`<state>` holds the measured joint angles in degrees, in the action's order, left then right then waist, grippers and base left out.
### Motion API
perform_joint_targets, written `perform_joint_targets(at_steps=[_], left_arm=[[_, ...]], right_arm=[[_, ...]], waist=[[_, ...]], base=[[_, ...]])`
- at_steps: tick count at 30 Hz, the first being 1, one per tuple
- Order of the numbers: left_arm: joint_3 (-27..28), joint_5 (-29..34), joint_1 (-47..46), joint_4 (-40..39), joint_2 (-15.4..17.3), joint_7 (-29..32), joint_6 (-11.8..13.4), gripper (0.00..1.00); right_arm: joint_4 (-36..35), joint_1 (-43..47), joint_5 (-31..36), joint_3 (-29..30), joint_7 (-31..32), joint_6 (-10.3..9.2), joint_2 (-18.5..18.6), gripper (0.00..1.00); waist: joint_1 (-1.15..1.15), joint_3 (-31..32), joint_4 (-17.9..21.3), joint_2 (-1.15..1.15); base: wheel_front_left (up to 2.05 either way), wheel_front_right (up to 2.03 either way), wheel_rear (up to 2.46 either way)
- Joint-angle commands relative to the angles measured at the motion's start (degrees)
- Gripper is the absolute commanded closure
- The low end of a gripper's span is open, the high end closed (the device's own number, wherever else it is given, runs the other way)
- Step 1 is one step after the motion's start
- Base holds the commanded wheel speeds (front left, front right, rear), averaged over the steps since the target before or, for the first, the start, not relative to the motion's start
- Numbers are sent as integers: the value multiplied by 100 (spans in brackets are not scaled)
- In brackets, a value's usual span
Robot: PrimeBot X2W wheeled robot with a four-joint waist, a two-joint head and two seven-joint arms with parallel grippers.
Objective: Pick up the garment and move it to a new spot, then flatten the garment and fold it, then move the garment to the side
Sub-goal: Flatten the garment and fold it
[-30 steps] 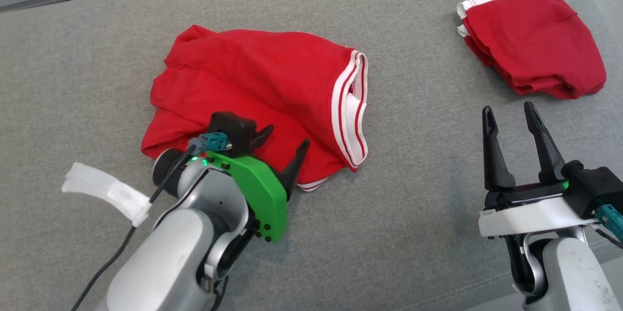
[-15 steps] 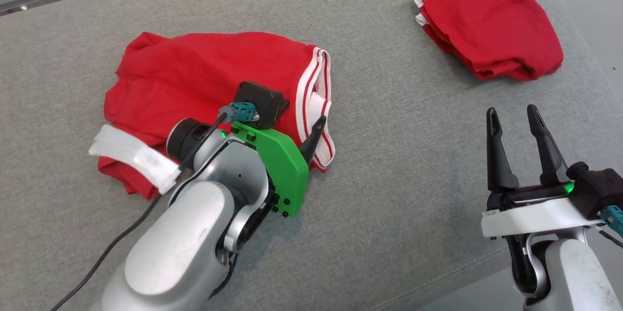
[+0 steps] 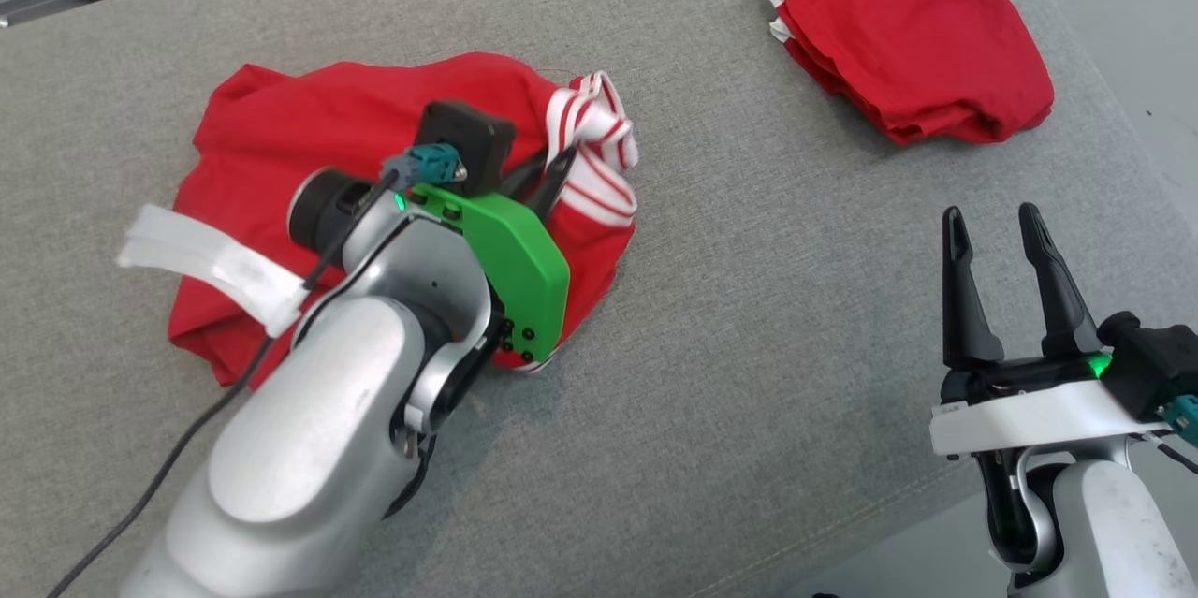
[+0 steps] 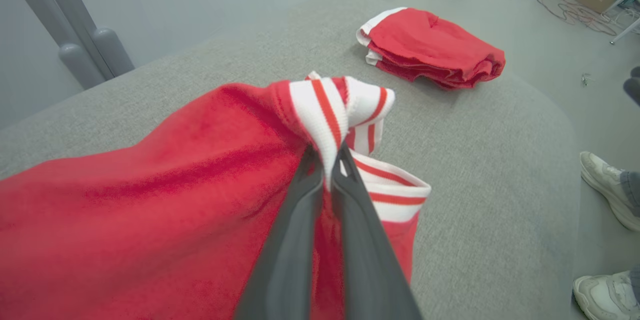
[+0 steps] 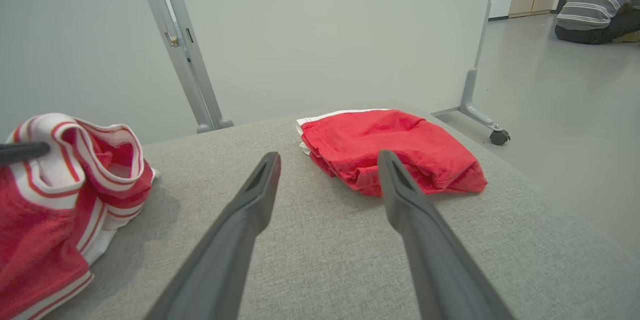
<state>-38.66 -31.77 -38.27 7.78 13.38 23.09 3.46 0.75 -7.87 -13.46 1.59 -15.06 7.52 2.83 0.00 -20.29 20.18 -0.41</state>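
lying crumpled on the left half of the grey woven fabric surface (image 3: 749,317), the loose red cloth garment (image 3: 309,121) with a white, red-striped waistband spreads out from under the left arm. a strip of white tape (image 3: 206,261) wrapped round the arm's black cable (image 3: 159,504) hangs over the garment's left edge in the head view. next comes the arm's bright green wrist plate (image 3: 510,252), which covers the garment's near right part. just beyond the plate, the left gripper (image 3: 559,163) has its two dark fingers pressed together on the waistband (image 4: 330,109), pinching a bunched fold of it. in the left wrist view the striped band puffs up above the fingertips while the red cloth slopes away to the left. the right wrist view shows that band standing higher than the rest of the cloth.

farther right, toward the far edge, a folded red cloth garment with white trim (image 3: 913,36) lies in a compact stack, well apart from the first. at the lower right the right gripper (image 3: 990,214) hovers above the surface near its front edge, fingers spread wide; its own view shows the folded stack beyond them. off the right side, the left wrist view catches a person's two pale sneakers (image 4: 607,185) on the floor.
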Motion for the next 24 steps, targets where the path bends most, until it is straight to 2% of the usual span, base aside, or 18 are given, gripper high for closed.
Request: perform_joint_targets(at_steps=[1,7,16,20,24], left_arm=[[86,-46,-146,-302,65,13,-35,100],[322,-195,-379,-1743,246,310,61,100],[610,-641,47,-3695,683,975,331,100],[622,-790,273,-3814,801,1196,475,100],[529,-880,230,-3088,591,1180,495,100]], right_arm=[[19,67,-24,44,-16,-6,14,0],[45,86,3,95,-16,-6,15,0],[-7,159,119,236,-16,-6,14,0],[-26,67,2,196,-16,-6,12,0],[44,-4,-189,73,-16,-6,15,0]], waist=[[0,35,-31,41],[0,183,-112,41],[0,310,-179,41],[0,202,-100,41],[0,-6,58,41]], base=[[0,0,0],[0,0,0],[0,0,0],[0,0,0],[0,0,0]])
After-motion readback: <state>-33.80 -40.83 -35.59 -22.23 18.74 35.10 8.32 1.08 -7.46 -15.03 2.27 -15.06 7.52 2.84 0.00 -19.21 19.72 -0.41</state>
